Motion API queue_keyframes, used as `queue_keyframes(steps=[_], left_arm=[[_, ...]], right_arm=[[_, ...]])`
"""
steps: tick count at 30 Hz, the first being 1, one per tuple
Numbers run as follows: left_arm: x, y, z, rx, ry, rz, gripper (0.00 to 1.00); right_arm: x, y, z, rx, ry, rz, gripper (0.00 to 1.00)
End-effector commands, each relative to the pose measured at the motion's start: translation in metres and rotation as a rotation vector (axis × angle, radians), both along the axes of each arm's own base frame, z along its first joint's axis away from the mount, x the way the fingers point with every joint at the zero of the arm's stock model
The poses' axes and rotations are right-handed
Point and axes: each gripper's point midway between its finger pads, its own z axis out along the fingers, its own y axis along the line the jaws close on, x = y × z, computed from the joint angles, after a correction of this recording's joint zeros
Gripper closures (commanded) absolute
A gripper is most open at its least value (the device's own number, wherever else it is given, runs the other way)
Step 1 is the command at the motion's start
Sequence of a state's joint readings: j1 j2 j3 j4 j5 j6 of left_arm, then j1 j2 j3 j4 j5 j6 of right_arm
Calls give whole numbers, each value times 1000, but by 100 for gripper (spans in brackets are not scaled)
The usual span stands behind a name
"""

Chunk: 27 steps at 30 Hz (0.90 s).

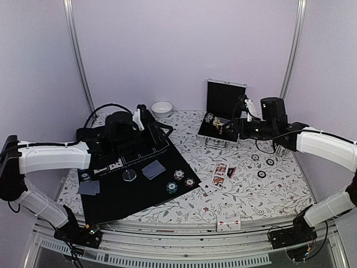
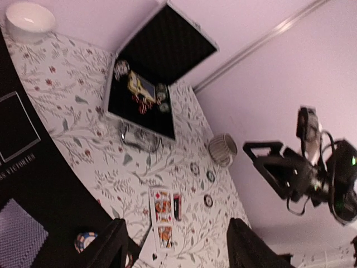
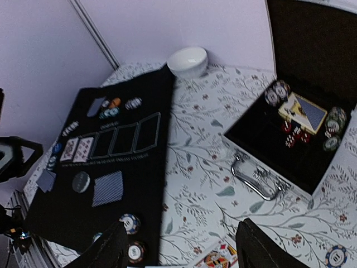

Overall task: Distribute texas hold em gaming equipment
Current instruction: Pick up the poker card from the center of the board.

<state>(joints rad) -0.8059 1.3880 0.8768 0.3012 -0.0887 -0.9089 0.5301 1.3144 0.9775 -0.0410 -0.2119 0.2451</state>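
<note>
Near edge: a single card (image 1: 228, 224) lies face up on the leaf-patterned tablecloth (image 1: 262, 195), well apart from the rest.
Mat: a flat, matte black mat (image 1: 128, 204) lies askew on the cloth's left half and carries white outlined card boxes.
Print: the white lettering under the boxes is blurred; one word may read VICTORIES.
On the mat: face-down cards (image 1: 153, 169) with blue-grey patterned backs, a round grey button (image 1: 129, 175) just beside them, and striped round chips (image 1: 178, 175) near the right corner.
Middle cloth: face-up cards (image 1: 221, 170) with a small black-red piece (image 1: 232, 172) just beside them.
Right cloth: three loose chips (image 1: 261, 174).
Left gripper (image 2: 175, 248): fingers spread, nothing between them, above the mat.
Right gripper (image 3: 181, 248): spread and empty, in front of the case.
Case (image 1: 223, 103): silver-edged and black-lined, lid upright, metal handle (image 3: 254, 178); it holds chip stacks and red dice (image 3: 293, 134).
Bowl (image 1: 162, 108): small, white and glossy, farthest back.
</note>
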Motion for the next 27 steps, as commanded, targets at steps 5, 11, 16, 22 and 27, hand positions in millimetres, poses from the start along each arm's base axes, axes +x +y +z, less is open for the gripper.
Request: queue_keyframes(steps=[5,11,16,22,27], left_arm=[[-84,-100,-89,183,164,-433,28],[-94,-116,-135,139,285,-400,21],[-104,-141,-164,140,356,-418,21],[-109,-150,-181,151,429,-404,21],[-114,-162,-178,176,416,-420,21]], right_arm=[[15,-6,-126,-300,317,67,43],[31,1,-171,-417,348,138,44],[27,8,-197,-463,403,231,52],[31,9,-216,-492,424,243,52],[25,9,-224,-489,444,262,53]])
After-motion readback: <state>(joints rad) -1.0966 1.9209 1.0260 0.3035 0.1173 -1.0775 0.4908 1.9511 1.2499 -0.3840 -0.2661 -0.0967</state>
